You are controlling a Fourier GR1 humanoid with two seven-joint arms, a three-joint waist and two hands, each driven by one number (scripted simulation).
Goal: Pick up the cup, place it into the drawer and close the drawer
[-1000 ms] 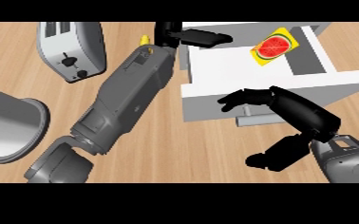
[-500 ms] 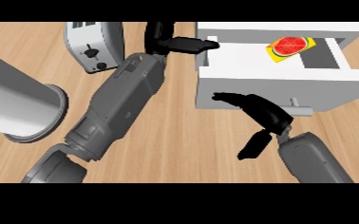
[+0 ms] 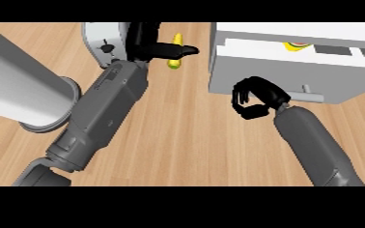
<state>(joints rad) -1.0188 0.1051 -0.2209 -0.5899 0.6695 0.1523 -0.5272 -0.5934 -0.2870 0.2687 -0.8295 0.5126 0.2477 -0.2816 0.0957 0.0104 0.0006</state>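
Black right hand (image 3: 255, 99) sits right of centre with fingers curled in, nothing in them, just at the front face of the white drawer (image 3: 285, 67). The drawer fills the upper right and is cut off by the right edge; a small grey handle (image 3: 311, 96) sticks out of its front, just right of that hand. Inside it, at the top edge, a red-and-yellow item (image 3: 296, 46) barely shows, mostly hidden by the drawer wall; can't tell what it is or which way its long axis runs. No cup shape is readable anywhere.

Left hand (image 3: 153, 48) is at upper centre, thumb out toward the right, fingers partly hidden; grip state unclear. A yellow object (image 3: 175, 53) stands near-vertical behind the thumb, partly covered. White toaster (image 3: 105, 46) lies just left of it, cropped by the top edge. Grey cylinder (image 3: 32, 89) occupies the left edge on the wooden counter (image 3: 185, 140).
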